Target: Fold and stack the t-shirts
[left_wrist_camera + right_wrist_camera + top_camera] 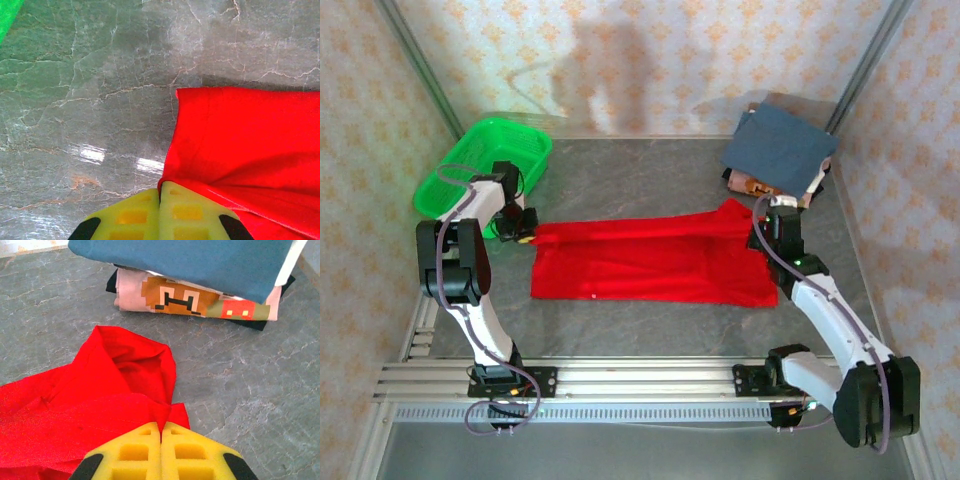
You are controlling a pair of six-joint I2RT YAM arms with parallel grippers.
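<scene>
Pinching opposite ends of the red t-shirt, the left claw and right claw are each clamped on cloth, likely stretching it flat between them for folding. Folded shirts sit stacked just beyond the right claw on the grey marbled tabletop; floral-papered walls surround it.

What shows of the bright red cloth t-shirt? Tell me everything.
The bright red cloth t-shirt lies across the middle of the grey marbled table, folded lengthwise into a long band, plain red, lightly creased. The left gripper, jaws shut, pinches its left end; the right gripper, jaws shut, pinches its right end, where the cloth bunches up into a raised fold.
</scene>
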